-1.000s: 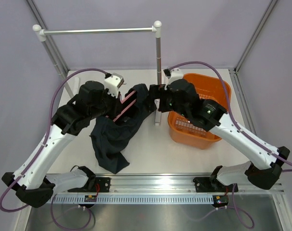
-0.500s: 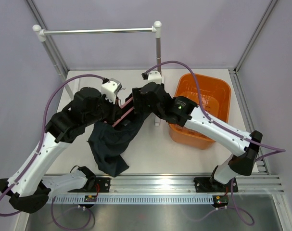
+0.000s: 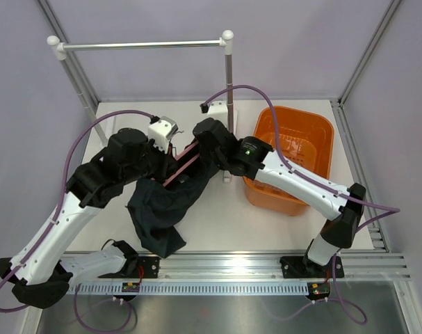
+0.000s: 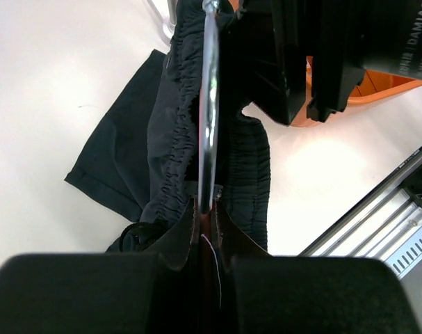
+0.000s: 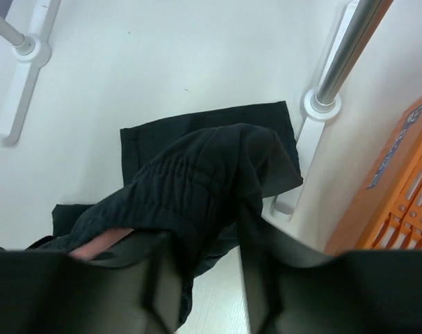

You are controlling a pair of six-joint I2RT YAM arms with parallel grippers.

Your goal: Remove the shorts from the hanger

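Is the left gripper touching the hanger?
Touching. The left wrist view shows the left gripper closed tight on the hanger, pinching its metal hook.

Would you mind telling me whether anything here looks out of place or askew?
The hanger is off the rail, held aslant by the left gripper. The shorts sag from it in a bunch, one leg trailing on the table. Nothing looks spilled or damaged.

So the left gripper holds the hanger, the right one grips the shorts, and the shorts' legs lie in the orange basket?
No. The top external view shows the shorts trailing onto the table, left of the orange basket, not in it. The left grip is as you say, but the right gripper is still closing.
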